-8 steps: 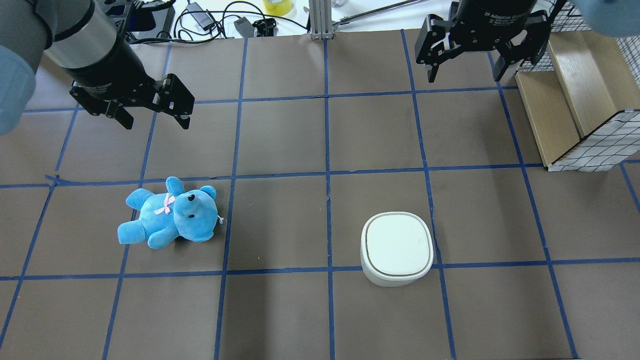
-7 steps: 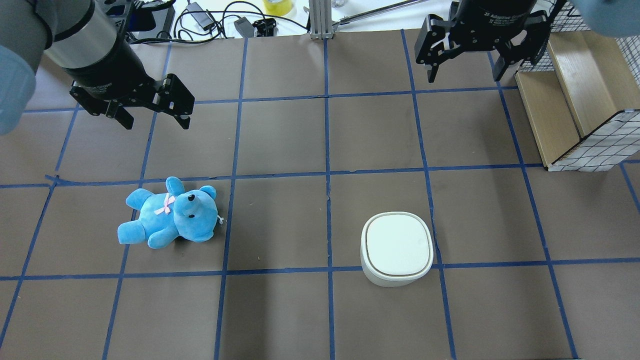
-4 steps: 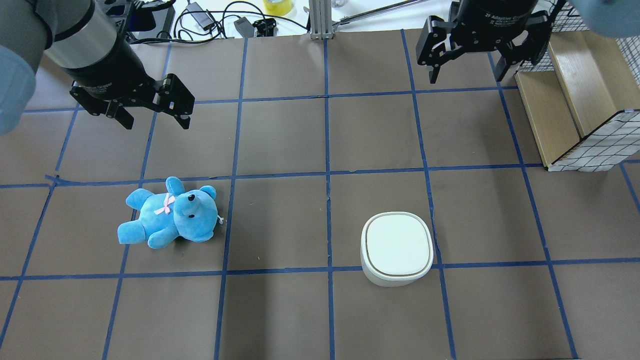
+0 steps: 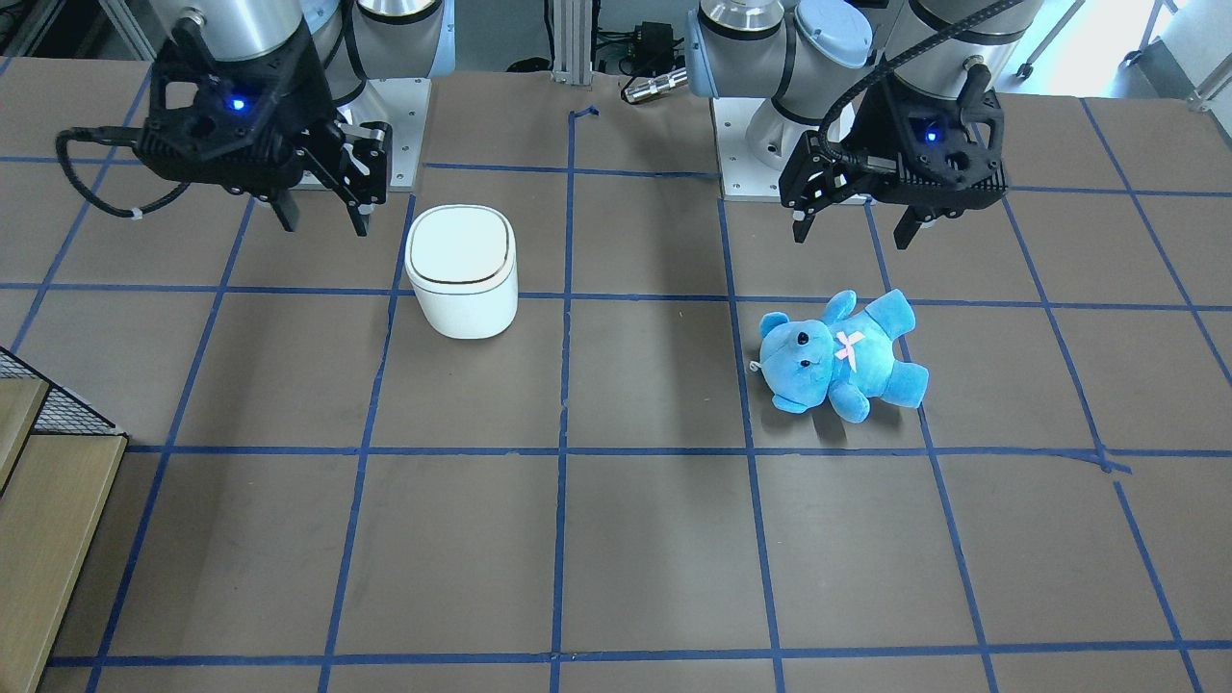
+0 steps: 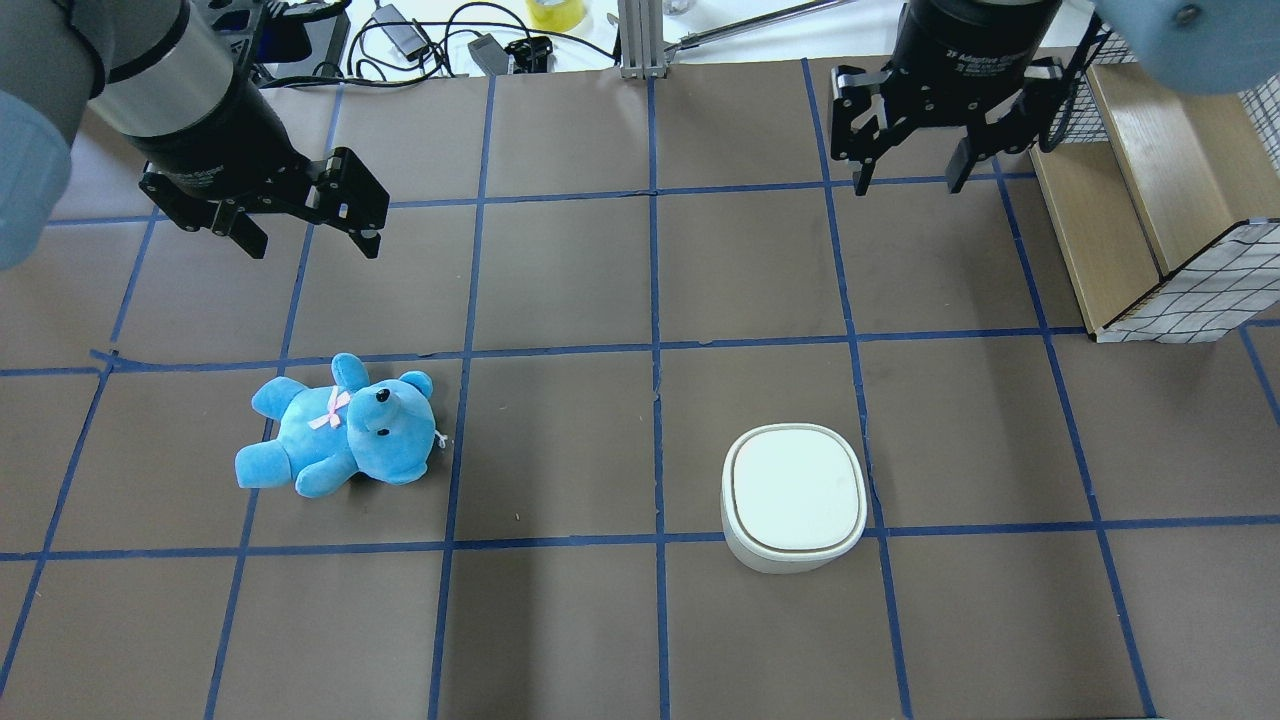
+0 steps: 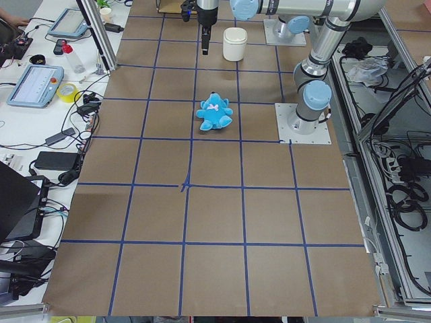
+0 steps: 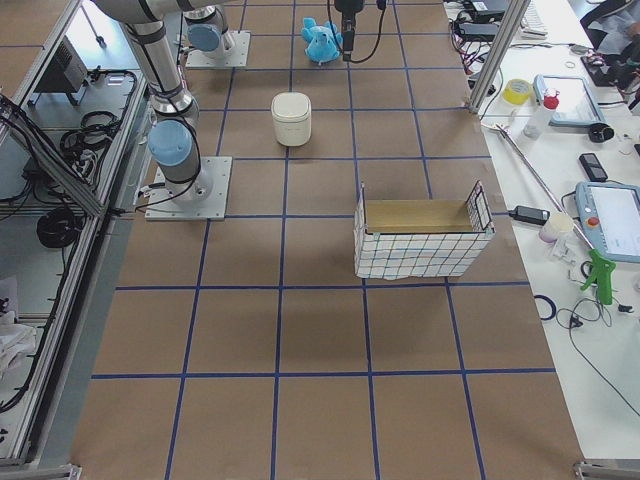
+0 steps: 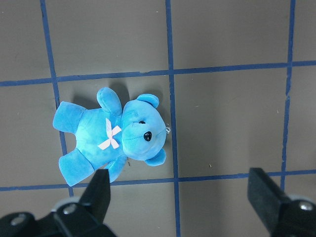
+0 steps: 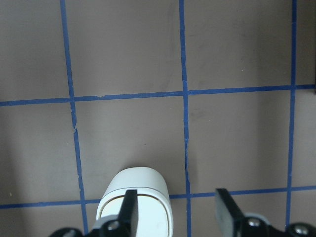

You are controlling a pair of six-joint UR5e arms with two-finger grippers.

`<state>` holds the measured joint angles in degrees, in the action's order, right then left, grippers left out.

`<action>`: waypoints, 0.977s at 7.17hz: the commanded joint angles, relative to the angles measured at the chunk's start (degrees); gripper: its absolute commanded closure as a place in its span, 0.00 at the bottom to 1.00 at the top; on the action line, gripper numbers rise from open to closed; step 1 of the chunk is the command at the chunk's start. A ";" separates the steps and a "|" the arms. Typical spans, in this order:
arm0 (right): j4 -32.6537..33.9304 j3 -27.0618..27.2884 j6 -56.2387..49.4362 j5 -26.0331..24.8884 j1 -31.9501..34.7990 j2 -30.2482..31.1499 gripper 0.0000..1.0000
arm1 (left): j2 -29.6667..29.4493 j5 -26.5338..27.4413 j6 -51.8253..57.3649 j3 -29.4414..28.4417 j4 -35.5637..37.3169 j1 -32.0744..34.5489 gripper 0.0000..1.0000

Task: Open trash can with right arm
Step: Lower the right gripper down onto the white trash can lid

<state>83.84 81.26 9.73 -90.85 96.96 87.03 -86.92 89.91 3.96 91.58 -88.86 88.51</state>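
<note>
The trash can point(image 5: 793, 490) is a small white bin with its lid down, standing on the brown table right of centre; it also shows in the front view point(image 4: 460, 258). My right gripper point(image 5: 908, 185) hangs open and empty above the table, beyond the can and a little to its right, apart from it point(image 4: 324, 223). In the right wrist view the can point(image 9: 136, 205) sits at the bottom edge, under one finger point(image 9: 129, 207). My left gripper point(image 5: 312, 245) is open and empty, above and beyond the blue teddy point(image 5: 340, 425).
A wire basket with a wooden box point(image 5: 1150, 200) stands at the right edge, close to my right gripper. Cables and a yellow tape roll point(image 5: 556, 12) lie past the far table edge. Blue tape lines grid the table.
My right gripper has moved a little nearer the trash can and slightly left. My left arm, the teddy and the can have not moved.
</note>
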 commanded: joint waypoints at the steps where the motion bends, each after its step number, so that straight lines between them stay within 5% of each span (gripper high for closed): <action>1: 0.71 5.62 7.02 0.68 4.70 -0.55 1.00 | 0.00 0.00 0.00 0.00 0.00 0.00 0.00; 3: 8.93 16.24 8.36 0.76 6.13 -0.03 1.00 | 0.00 0.00 0.00 0.00 0.00 0.00 0.00; 7: 8.89 26.72 3.99 -0.81 7.09 0.59 1.00 | 0.00 0.09 0.00 0.00 0.00 0.00 0.00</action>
<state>92.78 104.60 15.01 -91.18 103.41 87.63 -86.92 89.93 3.95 91.58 -88.86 88.51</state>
